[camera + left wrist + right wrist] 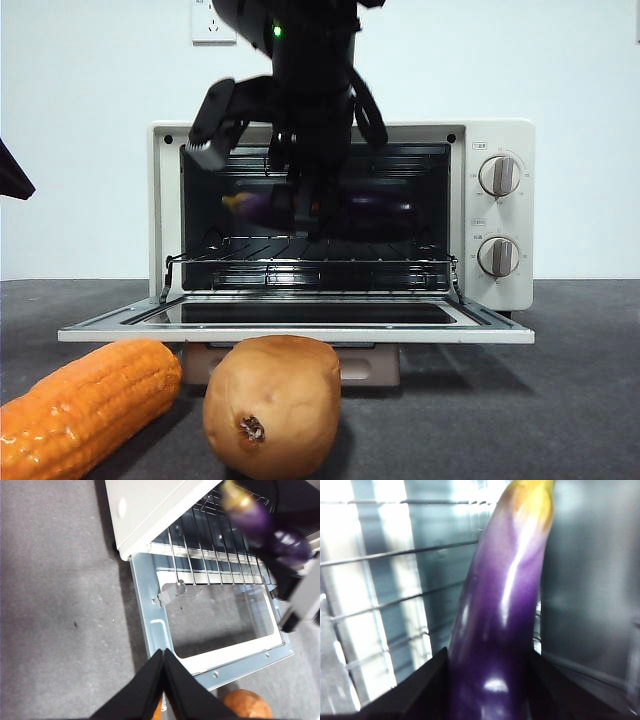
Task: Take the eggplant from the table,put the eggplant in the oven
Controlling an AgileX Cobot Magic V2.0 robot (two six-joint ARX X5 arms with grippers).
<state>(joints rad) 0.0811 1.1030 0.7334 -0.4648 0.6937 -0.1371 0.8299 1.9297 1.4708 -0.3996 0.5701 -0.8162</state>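
The glossy purple eggplant (258, 208) with a yellowish tip hangs inside the open oven (500, 140), just above its wire rack (310, 262). My right gripper (305, 215) reaches in from above and is shut on it. In the right wrist view the eggplant (500, 630) fills the space between the jaws of the right gripper (489, 655), with the rack behind. The left wrist view shows the eggplant (260, 522) over the rack (220, 545). My left gripper (163, 652) is shut and empty, hovering above the table (60, 605) beside the lowered oven door (155, 615).
An orange corn cob (85, 405) and a brown potato (272, 405) lie on the table (560, 400) in front of the lowered door (300, 330). The left arm shows as a black tip (12, 175) at the left edge. The oven's two knobs (498, 175) face front.
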